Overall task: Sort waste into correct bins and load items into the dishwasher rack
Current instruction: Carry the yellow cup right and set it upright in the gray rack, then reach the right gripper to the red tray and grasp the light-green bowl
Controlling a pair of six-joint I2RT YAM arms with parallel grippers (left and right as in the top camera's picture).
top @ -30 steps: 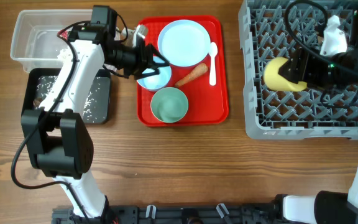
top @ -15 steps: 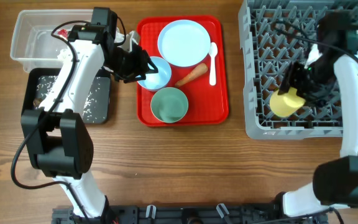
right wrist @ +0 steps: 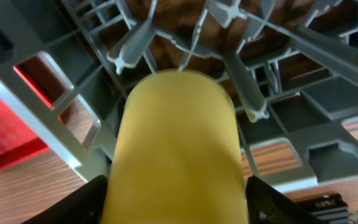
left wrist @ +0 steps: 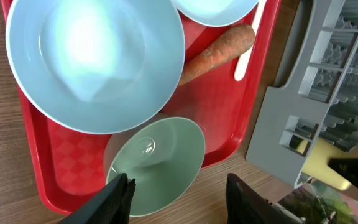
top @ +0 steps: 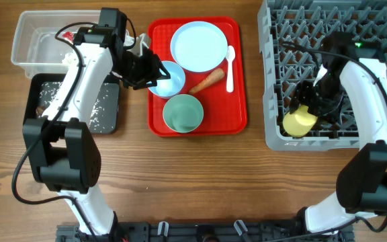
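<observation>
My right gripper (top: 306,113) is opening around the small yellow cup (top: 299,122), low in the front-left corner of the grey dishwasher rack (top: 271,81). In the right wrist view the cup (right wrist: 176,149) fills the space between the black fingers (right wrist: 82,202), above the rack's pegs. My left gripper (top: 146,71) hangs open at the left rim of the light-blue bowl (top: 167,79) and holds nothing. On the red tray (top: 238,101) lie the bowl, the pale-blue plate (top: 197,46), the green bowl (top: 182,113), the carrot (top: 207,81) and the white spoon (top: 230,67).
The clear tub (top: 27,40) stands at the far left, with the black tray (top: 79,101) holding rice grains in front of it. The left arm reaches over both. The rack (left wrist: 303,124) shows beyond the red tray's edge in the left wrist view.
My right arm has carried the yellow cup from the rack's left middle down to its front-left corner. My left gripper has drawn back slightly to the left rim of the light-blue bowl, which now sits flat.
</observation>
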